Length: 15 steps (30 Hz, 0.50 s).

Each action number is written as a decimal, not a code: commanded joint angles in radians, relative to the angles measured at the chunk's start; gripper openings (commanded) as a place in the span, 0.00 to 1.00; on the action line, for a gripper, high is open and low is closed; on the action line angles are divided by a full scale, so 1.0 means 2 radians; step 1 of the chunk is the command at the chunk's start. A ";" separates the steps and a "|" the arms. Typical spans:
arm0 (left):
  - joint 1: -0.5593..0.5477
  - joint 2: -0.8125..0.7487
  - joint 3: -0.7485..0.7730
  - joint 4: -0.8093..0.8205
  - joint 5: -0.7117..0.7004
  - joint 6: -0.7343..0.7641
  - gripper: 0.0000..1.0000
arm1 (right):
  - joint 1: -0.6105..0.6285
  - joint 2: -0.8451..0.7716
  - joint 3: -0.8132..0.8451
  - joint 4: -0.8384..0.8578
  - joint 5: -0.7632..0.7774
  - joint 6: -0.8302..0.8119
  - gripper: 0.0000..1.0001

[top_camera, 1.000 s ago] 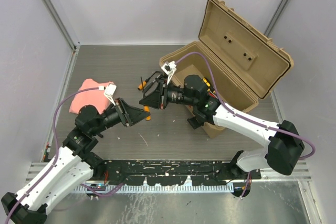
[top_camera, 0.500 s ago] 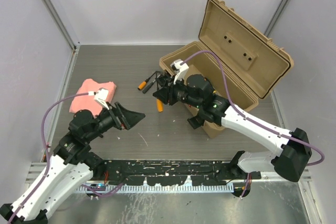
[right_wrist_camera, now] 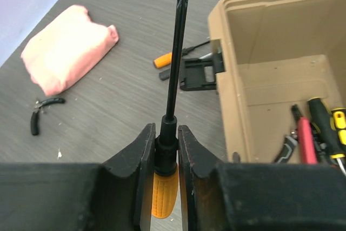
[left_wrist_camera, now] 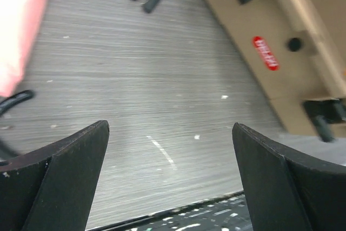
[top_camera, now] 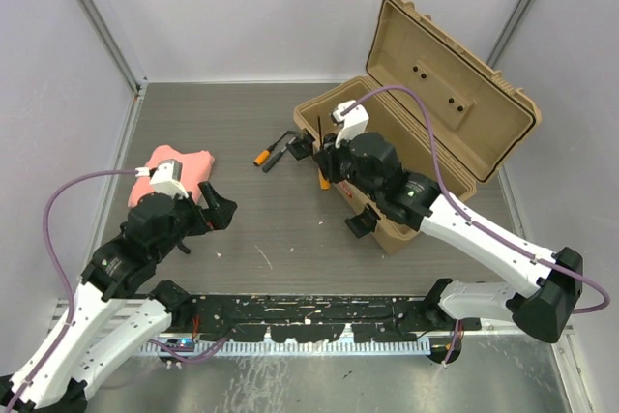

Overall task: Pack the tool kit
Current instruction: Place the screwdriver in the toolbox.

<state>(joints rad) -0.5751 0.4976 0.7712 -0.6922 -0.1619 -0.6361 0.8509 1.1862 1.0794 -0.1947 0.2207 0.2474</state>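
Now the right jaws pinch an orange-handled screwdriver (right_wrist_camera: 174,63) by its black neck, just beside the left end of the open tan case (right_wrist_camera: 230,74). Other tools (right_wrist_camera: 311,128) lie inside the case. The left jaws are spread wide, empty, above the table (left_wrist_camera: 162,79), near the pink cloth (top_camera: 174,166).

Even, diffuse overhead light, bright on the grey desk (top_camera: 242,123) and pale walls (top_camera: 251,7); shadows are faint and soft-edged, with no glare. The overhead view is sharp throughout. The left wrist view is blurred: cloth (left_wrist_camera: 16,25) at the left edge and case (left_wrist_camera: 281,52) at upper right are smeared, and the left fingers (left_wrist_camera: 59,182) are dark. In the right wrist view the screwdriver (right_wrist_camera: 174,68) is crisp, while the right fingers (right_wrist_camera: 135,171) along the bottom are underexposed.
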 commanded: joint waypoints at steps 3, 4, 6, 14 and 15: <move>0.002 0.041 0.023 -0.030 -0.094 0.060 0.98 | 0.000 -0.014 0.061 -0.050 0.098 -0.043 0.01; 0.001 0.044 0.024 -0.029 -0.098 0.064 0.98 | -0.001 -0.013 0.062 -0.052 0.112 -0.051 0.01; 0.002 0.044 0.022 -0.026 -0.105 0.073 0.98 | -0.007 -0.010 0.066 -0.059 0.125 -0.063 0.01; 0.001 0.003 -0.023 -0.002 -0.117 0.085 0.98 | -0.058 0.027 0.109 -0.143 0.161 -0.080 0.01; 0.001 0.000 -0.024 0.001 -0.112 0.086 0.98 | -0.067 0.031 0.110 -0.152 0.162 -0.084 0.01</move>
<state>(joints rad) -0.5747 0.5388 0.7406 -0.7517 -0.3645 -0.4896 0.7692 1.2373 1.2488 -0.4297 0.4789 0.1215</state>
